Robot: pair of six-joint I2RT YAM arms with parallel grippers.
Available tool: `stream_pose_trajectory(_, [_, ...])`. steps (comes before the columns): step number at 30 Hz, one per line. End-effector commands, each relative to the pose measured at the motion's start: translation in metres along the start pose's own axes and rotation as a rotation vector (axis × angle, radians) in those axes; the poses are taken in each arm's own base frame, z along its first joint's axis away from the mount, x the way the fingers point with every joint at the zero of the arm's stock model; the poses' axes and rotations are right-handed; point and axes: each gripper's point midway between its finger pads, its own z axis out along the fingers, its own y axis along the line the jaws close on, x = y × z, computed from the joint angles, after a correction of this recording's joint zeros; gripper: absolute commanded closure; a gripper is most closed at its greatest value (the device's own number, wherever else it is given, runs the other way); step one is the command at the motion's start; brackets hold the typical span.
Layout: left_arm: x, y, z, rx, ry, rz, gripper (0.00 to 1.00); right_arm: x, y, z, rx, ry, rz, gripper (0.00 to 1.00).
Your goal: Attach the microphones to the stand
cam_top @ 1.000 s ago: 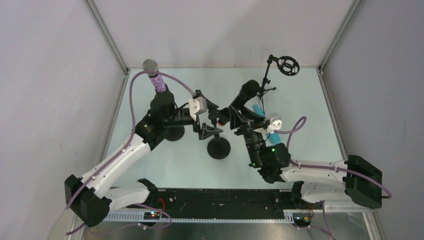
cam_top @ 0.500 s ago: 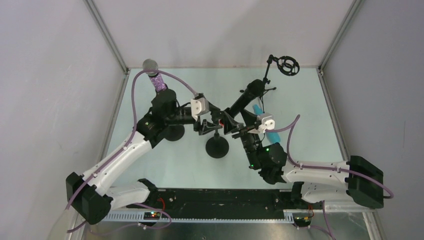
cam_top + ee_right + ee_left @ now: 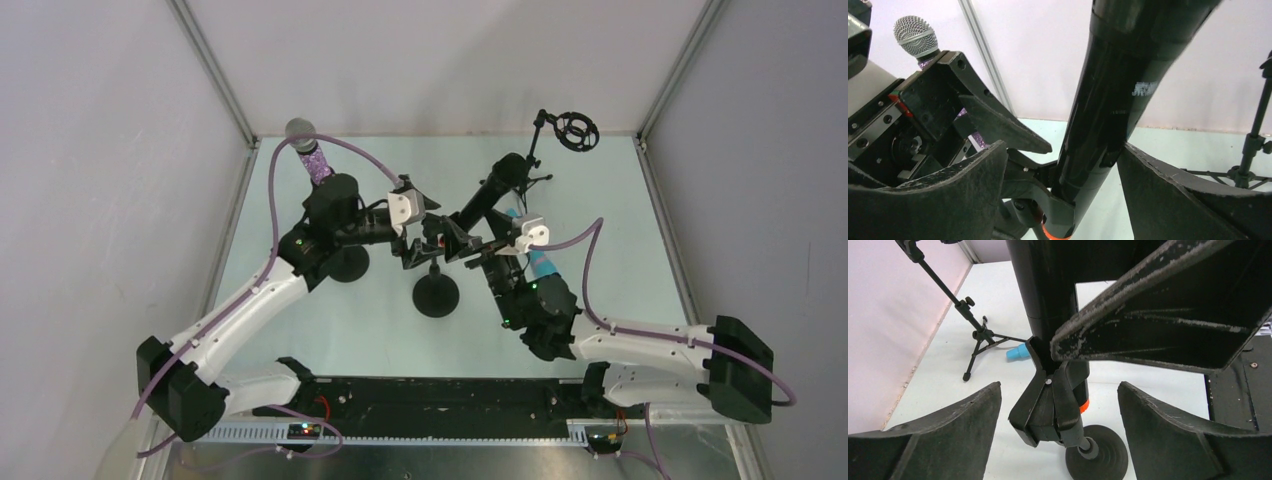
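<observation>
Black microphone (image 3: 482, 198) sits in clip (image 3: 1048, 410) of centre stand (image 3: 437, 293), leaning toward 1 o'clock. Right pincer (image 3: 1063, 146) just let go, spread now; left pincer (image 3: 1058, 387) spread round clip. Seems seated. Teal microphone (image 3: 541, 266) on surface (image 3: 360, 320), 3 o'clock, next. Purple one (image 3: 316, 162), 11 o'clock, mounted.

Purple glittery microphone (image 3: 317, 165), black orange-ended microphone (image 3: 488, 197), teal microphone (image 3: 541, 266)

Centre tight: black mic (image 3: 488, 197), stand clip (image 3: 1050, 407).
</observation>
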Motion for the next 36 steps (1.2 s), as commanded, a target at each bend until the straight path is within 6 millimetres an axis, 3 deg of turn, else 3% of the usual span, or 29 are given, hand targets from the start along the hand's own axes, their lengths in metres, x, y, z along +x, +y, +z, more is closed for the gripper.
stream_pose_trajectory(1, [-0.018,0.005,0.000,-0.009,-0.031,0.064,0.08,-0.038,0.002,0.007,-0.016,-0.053,0.067,0.15])
stream_pose_trajectory(6, [-0.016,0.001,0.002,0.018,-0.032,0.064,0.10,-0.043,-0.010,0.005,0.004,-0.040,0.072,0.10])
stream_pose_trajectory(18, [-0.020,-0.001,0.003,0.035,-0.042,0.056,0.12,-0.026,-0.024,0.002,0.045,0.033,0.052,0.01])
stream_pose_trajectory(22, [-0.022,-0.003,0.001,0.040,-0.046,0.063,0.06,-0.021,-0.035,-0.006,0.074,0.062,0.062,0.00])
stream_pose_trajectory(27, [-0.020,0.000,0.004,0.040,-0.040,0.060,0.04,-0.033,-0.047,-0.022,0.074,0.051,0.086,0.01])
stream_pose_trajectory(31, [-0.020,0.002,0.008,0.044,-0.038,0.058,0.13,-0.035,-0.043,-0.032,0.024,0.075,0.079,0.00])
stream_pose_trajectory(36, [-0.026,0.006,0.012,0.045,-0.044,0.048,0.44,-0.031,-0.041,-0.045,-0.007,0.103,0.054,0.00])
